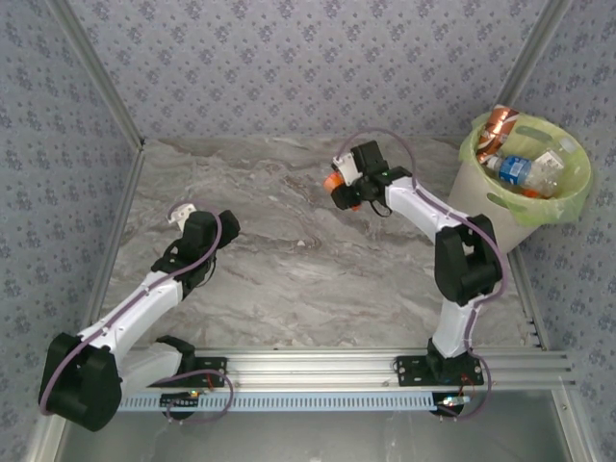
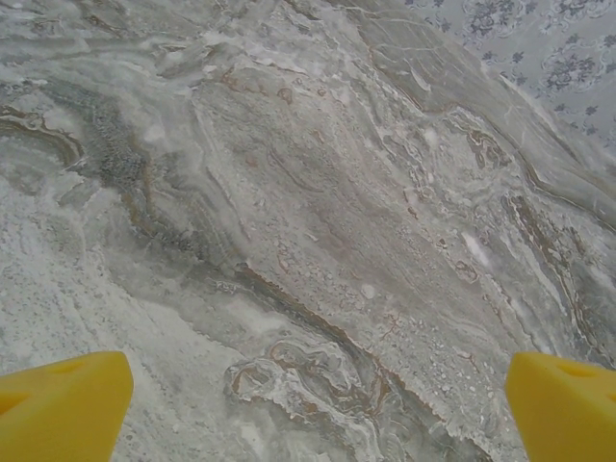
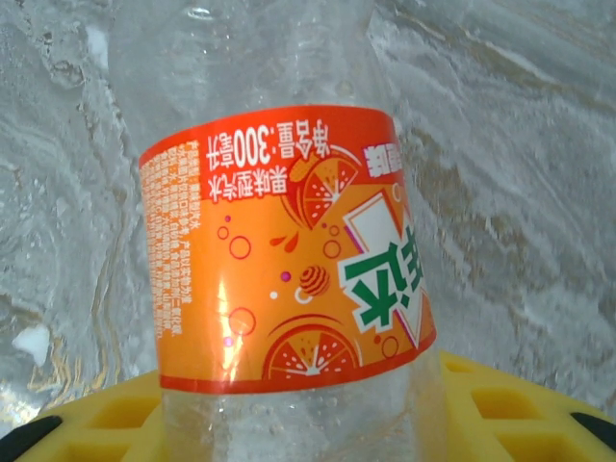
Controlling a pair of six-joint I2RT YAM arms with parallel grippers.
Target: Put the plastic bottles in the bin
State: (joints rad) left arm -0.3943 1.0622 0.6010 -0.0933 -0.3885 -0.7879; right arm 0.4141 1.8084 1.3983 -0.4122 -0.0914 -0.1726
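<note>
Pinching a clear plastic bottle with an orange label (image 3: 289, 241), the right gripper (image 1: 339, 183) sits over the far middle of the grey marbled table (image 1: 289, 279). Well apart to its right stands the round cream-white bin with lime-green liner (image 1: 481, 197), with other bottles (image 1: 525, 171) inside. The left gripper (image 2: 318, 404) is spread wide above bare table.

Left arm (image 1: 144, 296) and right arm (image 1: 416, 204) each show white links, black joint housings and black bases, with a lilac cable (image 1: 235, 231) looped alongside; left fingers (image 2: 63, 404) are plain yellow, right fingers (image 3: 500, 409) yellow with moulded square recesses.
</note>
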